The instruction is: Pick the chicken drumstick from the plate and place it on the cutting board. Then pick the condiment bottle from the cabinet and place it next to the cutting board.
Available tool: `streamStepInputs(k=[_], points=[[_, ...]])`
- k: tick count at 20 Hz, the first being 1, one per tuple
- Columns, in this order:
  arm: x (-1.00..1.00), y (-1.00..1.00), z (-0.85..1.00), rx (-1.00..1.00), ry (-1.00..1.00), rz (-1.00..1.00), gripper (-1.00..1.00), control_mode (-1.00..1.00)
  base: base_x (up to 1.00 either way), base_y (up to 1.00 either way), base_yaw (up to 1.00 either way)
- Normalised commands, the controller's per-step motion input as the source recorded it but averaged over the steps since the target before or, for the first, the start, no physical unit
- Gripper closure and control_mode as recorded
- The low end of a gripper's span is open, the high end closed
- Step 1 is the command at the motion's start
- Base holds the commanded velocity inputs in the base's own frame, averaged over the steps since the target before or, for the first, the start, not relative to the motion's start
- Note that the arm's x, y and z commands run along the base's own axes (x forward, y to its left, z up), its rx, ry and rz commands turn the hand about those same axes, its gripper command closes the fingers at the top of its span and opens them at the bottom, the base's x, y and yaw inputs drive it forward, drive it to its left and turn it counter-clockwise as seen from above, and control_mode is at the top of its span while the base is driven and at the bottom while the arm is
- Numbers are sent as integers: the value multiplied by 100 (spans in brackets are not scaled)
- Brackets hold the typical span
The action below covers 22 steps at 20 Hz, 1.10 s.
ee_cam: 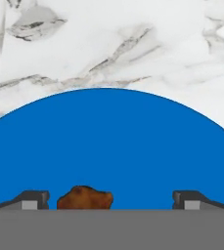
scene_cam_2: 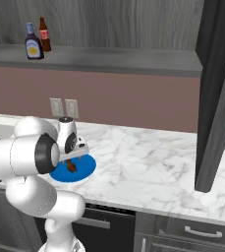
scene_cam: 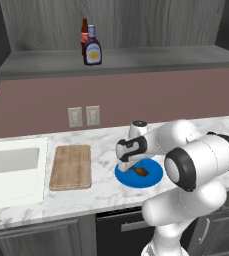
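The small brown chicken drumstick (scene_cam: 140, 171) (scene_cam_2: 72, 167) lies on the round blue plate (scene_cam: 155, 176) (scene_cam_2: 87, 164) on the marble counter. My gripper (scene_cam: 131, 167) (scene_cam_2: 75, 158) hovers low over the plate, pointing down, open. In the hand view the gripper (ee_cam: 112, 201) straddles the drumstick (ee_cam: 85, 197), which sits nearer the left fingertip (ee_cam: 33, 199), on the plate (ee_cam: 113, 141). The wooden cutting board (scene_cam: 71, 166) lies left of the plate. The squat condiment bottle (scene_cam: 92, 48) (scene_cam_2: 34, 44) stands on the grey cabinet shelf (scene_cam: 151, 59) (scene_cam_2: 119, 60).
A slim brown bottle with a red label (scene_cam: 84, 34) (scene_cam_2: 44, 35) stands right beside the condiment bottle. A white sink (scene_cam: 11, 170) is left of the board. Two wall outlets (scene_cam: 83, 116) sit above the counter. A tall dark cabinet panel (scene_cam_2: 216, 98) hangs at the right.
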Motion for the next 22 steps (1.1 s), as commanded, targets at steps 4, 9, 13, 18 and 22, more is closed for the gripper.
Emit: streamStepInputs(k=[4,9,13,18,22], points=[[0,3,-17,0,1,0,100,-100,0,0,0],[0,0,-1,0,0,0,100,-100,0,0,0],[0,0,0,0,0,0,100,-100,0,0,0],[-1,0,0,0,0,0,100,-100,0,0,0],[0,0,0,0,1,0,100,-100,0,0,0]])
